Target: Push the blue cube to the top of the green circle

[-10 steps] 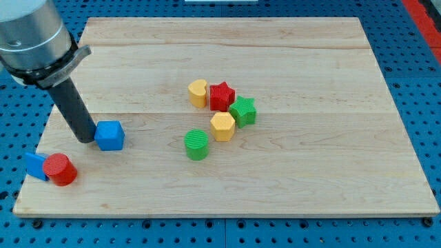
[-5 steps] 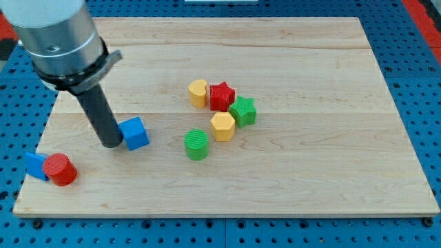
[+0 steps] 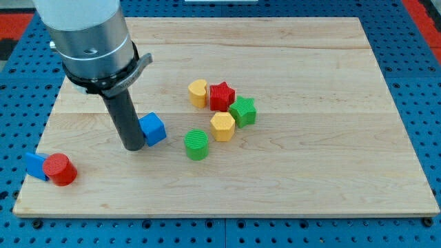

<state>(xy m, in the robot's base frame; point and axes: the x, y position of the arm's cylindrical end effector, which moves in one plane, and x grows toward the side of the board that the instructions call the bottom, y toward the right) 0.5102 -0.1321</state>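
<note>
The blue cube (image 3: 153,129) lies on the wooden board (image 3: 310,172), left of centre. My tip (image 3: 134,146) touches the cube's left side. The green circle (image 3: 197,145), a ribbed cylinder, stands a short way to the right of the cube and slightly lower in the view. A small gap separates the cube from the green circle.
A yellow heart block (image 3: 198,92), a red star (image 3: 221,96), a green star (image 3: 242,111) and a yellow hexagon (image 3: 222,126) cluster above and right of the green circle. A red cylinder (image 3: 60,169) and another blue block (image 3: 34,165) sit at the bottom left.
My tip has moved to the right, pushing the blue cube along the board toward the green circle. The cube has turned a little. The other blocks have not moved.
</note>
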